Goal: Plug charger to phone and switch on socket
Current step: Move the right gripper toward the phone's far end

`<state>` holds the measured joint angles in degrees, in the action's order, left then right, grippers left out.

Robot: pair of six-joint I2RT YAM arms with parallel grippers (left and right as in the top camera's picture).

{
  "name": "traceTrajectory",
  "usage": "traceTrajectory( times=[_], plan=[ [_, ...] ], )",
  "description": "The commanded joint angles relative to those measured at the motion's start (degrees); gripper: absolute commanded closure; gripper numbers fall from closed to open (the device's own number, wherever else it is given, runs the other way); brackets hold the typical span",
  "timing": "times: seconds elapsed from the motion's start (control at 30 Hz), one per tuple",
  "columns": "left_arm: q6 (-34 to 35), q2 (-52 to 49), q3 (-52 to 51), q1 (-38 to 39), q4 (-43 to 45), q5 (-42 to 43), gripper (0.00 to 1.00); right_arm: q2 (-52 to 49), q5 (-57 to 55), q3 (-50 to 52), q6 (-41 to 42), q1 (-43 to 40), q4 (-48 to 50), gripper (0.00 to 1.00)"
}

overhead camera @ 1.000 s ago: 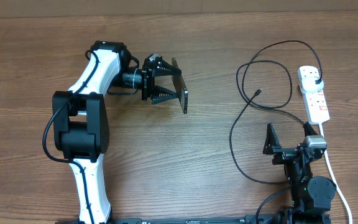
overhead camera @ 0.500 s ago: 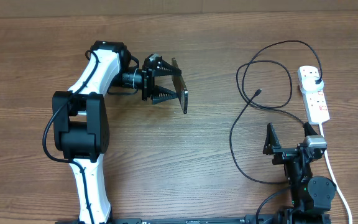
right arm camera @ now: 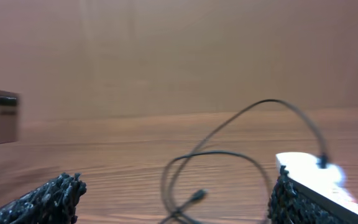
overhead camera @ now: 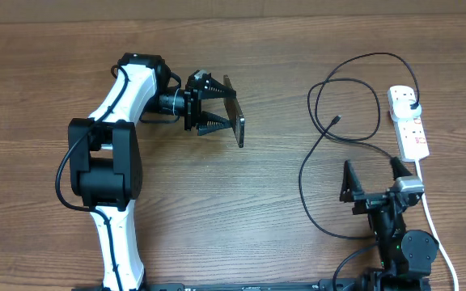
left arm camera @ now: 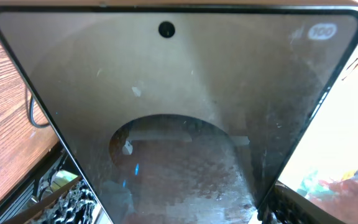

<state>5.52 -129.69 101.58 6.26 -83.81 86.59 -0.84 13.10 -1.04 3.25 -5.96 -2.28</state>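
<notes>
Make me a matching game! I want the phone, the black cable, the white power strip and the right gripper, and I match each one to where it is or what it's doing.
Things:
1. phone
2. black cable
3. white power strip
4. right gripper

Places or states:
A. lying in loops on the table
B. held on its edge by the left gripper
C. open and empty
D. on the right side, with a black plug in it

Pairs: 1-B, 2-A, 3-D, 4-C
</notes>
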Motion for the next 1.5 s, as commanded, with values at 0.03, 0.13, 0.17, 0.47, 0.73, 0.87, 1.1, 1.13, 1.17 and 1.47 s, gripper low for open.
traceTrajectory(
  times=[0.03,0.13,0.17,0.47,0.73,0.87,1.1,1.13,1.17,1.47],
  plan=[
    [-1.68,-0.15,1.73,-0.37,-0.20,2.86,0.43,0.61,15.67,0.59,18.80,0.22,-0.76,0.00],
    [-1.68,-0.15,1.73,-0.37,-0.20,2.84,0.43,0.57,20.22,0.59,26.10,0.22,-0.76,0.00],
    [-1.68,-0.15,1.73,-0.37,-0.20,2.84,0.43,0.57,20.20,0.59,26.62,0.22,-0.72,0.00],
    [-1.68,-0.15,1.73,-0.37,-0.20,2.84,0.43,0.57,20.96,-0.50,27.58,0.22,1.57,0.00],
    [-1.68,-0.15,1.73,-0.37,-0.20,2.84,0.43,-4.70,22.80,-9.55,22.16,0.22,-1.14,0.00],
    [-1.70,-0.15,1.73,-0.37,-0.17,2.84,0.43,-12.85,22.77,-17.14,17.07,0.22,-5.25,0.00],
    [-1.70,-0.15,1.73,-0.37,-0.17,2.84,0.43,-30.16,23.06,-33.66,15.63,0.66,-15.76,0.01],
    [-1.70,-0.15,1.73,-0.37,-0.17,2.84,0.43,-32.52,23.06,-36.28,15.04,1.14,-17.99,0.00],
    [-1.70,-0.15,1.73,-0.35,-0.17,2.84,0.43,-34.73,23.04,-38.84,13.81,2.03,-19.93,0.00],
    [-1.70,-0.15,1.73,-0.42,-0.15,2.84,0.43,-47.21,9.11,-47.69,9.88,24.87,-23.80,0.00]
  ],
)
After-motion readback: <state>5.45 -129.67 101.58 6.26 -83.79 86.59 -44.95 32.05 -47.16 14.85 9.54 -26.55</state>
